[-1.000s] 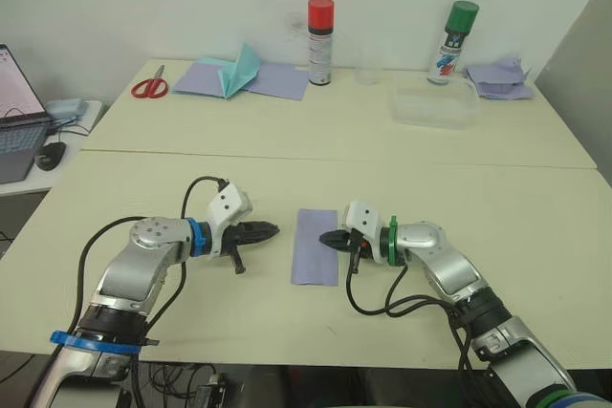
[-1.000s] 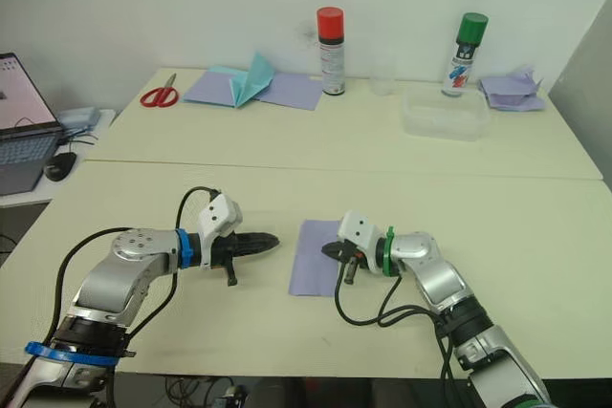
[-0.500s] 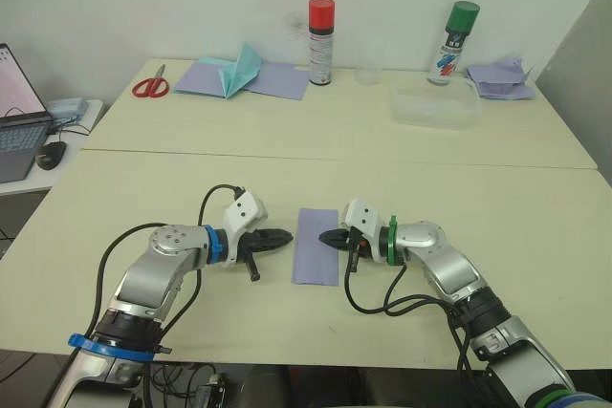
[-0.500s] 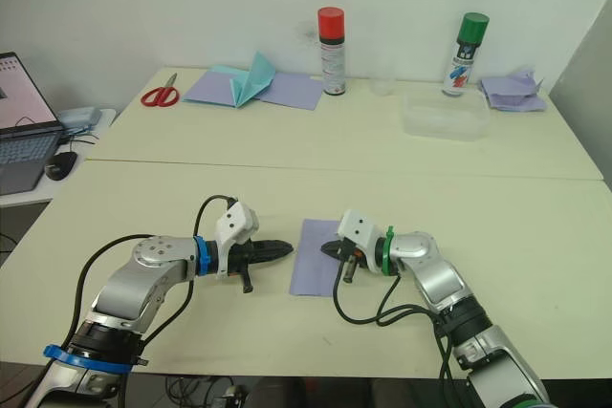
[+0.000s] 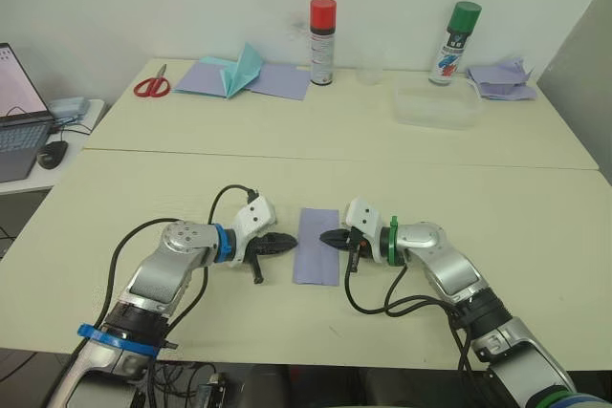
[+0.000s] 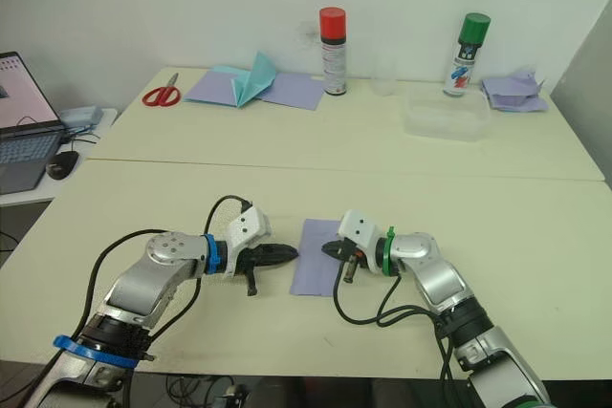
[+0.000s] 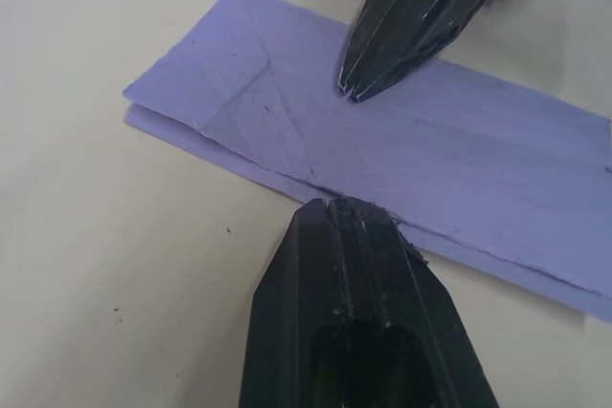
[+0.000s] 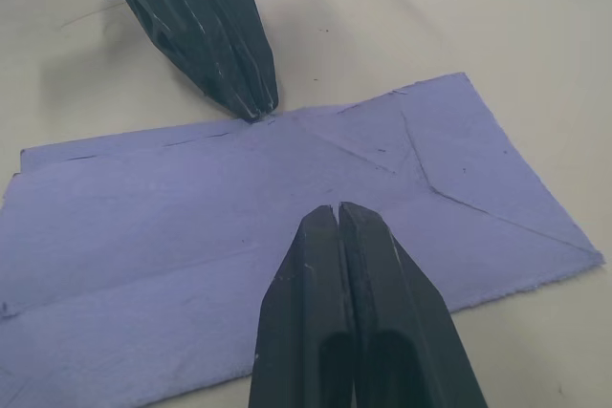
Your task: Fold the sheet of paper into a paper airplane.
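Lying flat on the cream table [image 5: 143,179], folded into a long strip: the sheet of paper [image 5: 316,246], between the left gripper [image 5: 289,240] and the right gripper [image 5: 325,237]. Left wrist view: fingers together at the paper's edge. Right wrist view: fingers together, over the paper, beside its diagonal creases.

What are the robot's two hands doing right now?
Left gripper: shut, tip at the folded lavender paper sheet's edge.
Right gripper: shut, tip on it.

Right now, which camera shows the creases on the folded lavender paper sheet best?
The right wrist view: the folded lavender paper sheet lies close up, diagonal creases plain. The left wrist view shows them too, partly behind a pincer. The eye views show a plain strip.
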